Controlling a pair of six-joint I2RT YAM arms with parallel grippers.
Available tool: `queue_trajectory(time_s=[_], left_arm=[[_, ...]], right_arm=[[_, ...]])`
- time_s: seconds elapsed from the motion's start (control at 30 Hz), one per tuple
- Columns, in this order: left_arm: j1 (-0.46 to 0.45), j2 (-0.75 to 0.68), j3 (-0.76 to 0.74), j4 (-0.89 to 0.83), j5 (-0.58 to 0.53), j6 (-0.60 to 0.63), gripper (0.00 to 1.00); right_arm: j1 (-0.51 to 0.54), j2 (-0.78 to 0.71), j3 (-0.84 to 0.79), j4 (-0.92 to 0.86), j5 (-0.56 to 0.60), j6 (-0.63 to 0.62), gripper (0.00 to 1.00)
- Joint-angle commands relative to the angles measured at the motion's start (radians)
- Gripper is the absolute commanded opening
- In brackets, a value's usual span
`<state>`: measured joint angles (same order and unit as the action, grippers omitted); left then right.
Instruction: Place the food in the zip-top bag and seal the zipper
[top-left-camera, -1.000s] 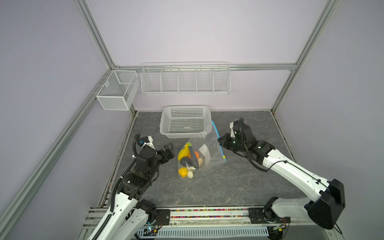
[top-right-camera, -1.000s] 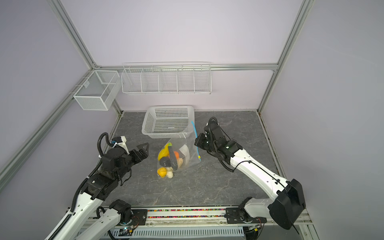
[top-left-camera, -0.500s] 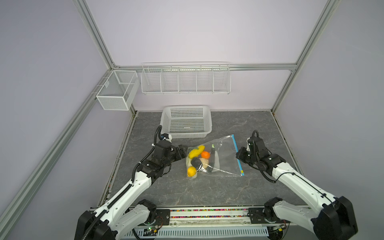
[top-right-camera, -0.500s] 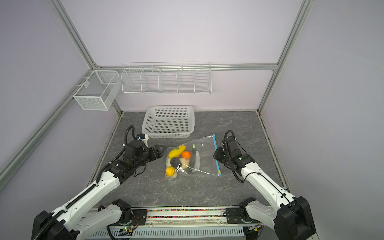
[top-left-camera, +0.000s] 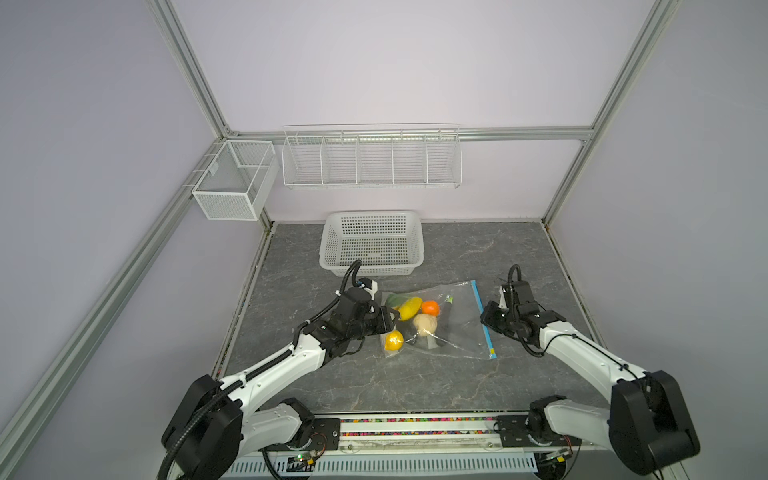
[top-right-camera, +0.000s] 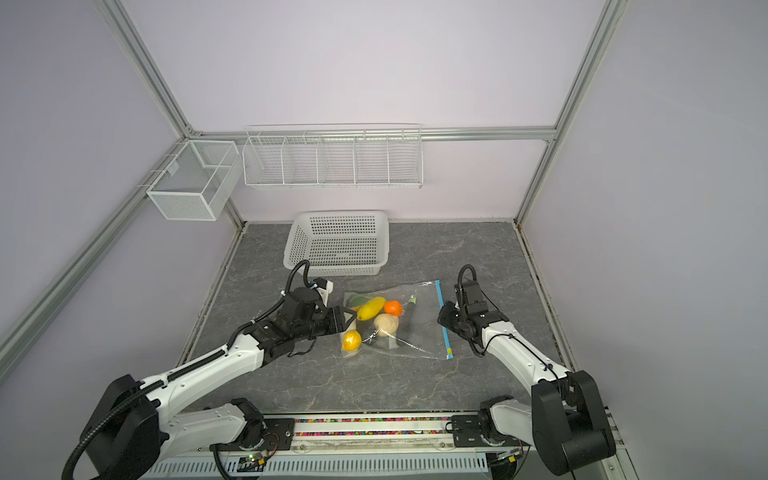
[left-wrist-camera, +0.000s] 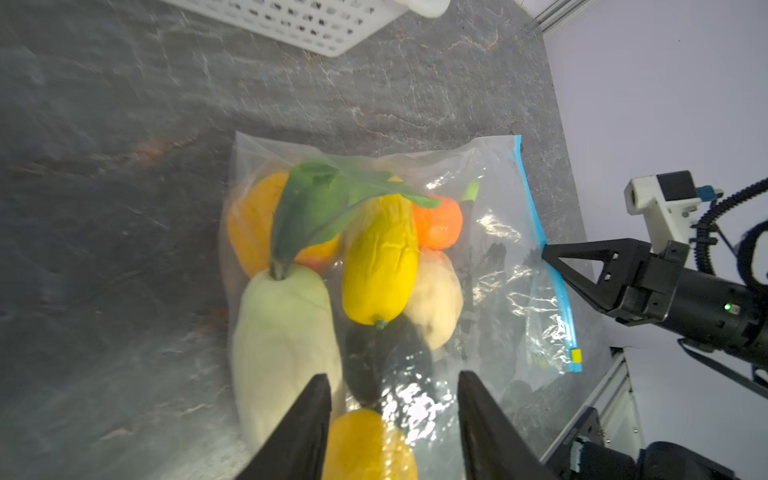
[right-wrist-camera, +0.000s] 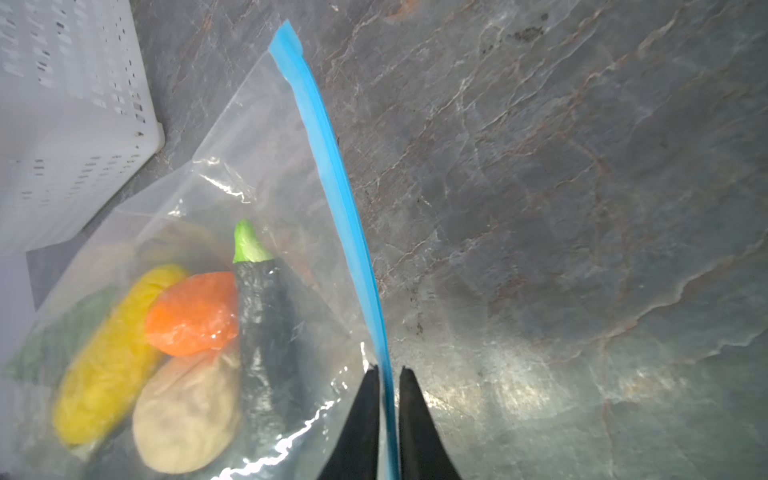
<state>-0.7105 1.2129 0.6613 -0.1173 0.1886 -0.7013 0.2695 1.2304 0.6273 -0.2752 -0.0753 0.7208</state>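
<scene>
The zip-top bag (top-left-camera: 457, 332) lies flat on the grey table in both top views, holding the food: a yellow piece (top-left-camera: 409, 306), an orange (top-left-camera: 430, 307), a beige piece (top-left-camera: 424, 324), a lemon (top-left-camera: 393, 340), a dark eggplant (right-wrist-camera: 266, 324) and a white radish (left-wrist-camera: 282, 340). The blue zipper (right-wrist-camera: 340, 183) runs along the bag's right edge, with a small yellow slider tab (left-wrist-camera: 576, 355) at its near end. My left gripper (left-wrist-camera: 392, 376) is open, straddling the bag's closed end around the lemon. My right gripper (right-wrist-camera: 390, 369) stands barely open, the zipper strip running between its fingertips.
A white perforated basket (top-left-camera: 372, 245) stands just behind the bag. Two white wire racks (top-left-camera: 372, 160) hang on the back wall and left corner. A rail (top-left-camera: 415, 428) runs along the table's front edge.
The bag came down from upright by the basket to lie flat. My left arm reached in to its closed end and narrowed its jaws. My right jaws eased slightly apart on the zipper.
</scene>
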Motion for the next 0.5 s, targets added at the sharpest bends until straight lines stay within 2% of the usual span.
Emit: queue_trajectory(time_s=[0.0, 0.1, 0.3, 0.4, 0.47], left_arm=[[-0.012, 0.050, 0.051, 0.048, 0.054, 0.000, 0.42], [-0.019, 0.086, 0.056, 0.055, 0.067, -0.003, 0.36], [-0.023, 0.093, 0.044, 0.030, 0.077, 0.002, 0.35], [-0.023, 0.091, 0.035, 0.005, 0.085, 0.008, 0.41], [-0.023, 0.076, 0.063, -0.082, 0.114, 0.034, 0.52]], right_arm=[[-0.006, 0.016, -0.001, 0.045, -0.028, -0.022, 0.23], [-0.008, 0.018, 0.015, 0.044, -0.043, -0.041, 0.34], [-0.008, -0.008, 0.065, 0.001, -0.049, -0.095, 0.52], [-0.008, -0.019, 0.083, -0.002, -0.068, -0.112, 0.59], [-0.007, -0.019, 0.105, -0.007, -0.089, -0.122, 0.62]])
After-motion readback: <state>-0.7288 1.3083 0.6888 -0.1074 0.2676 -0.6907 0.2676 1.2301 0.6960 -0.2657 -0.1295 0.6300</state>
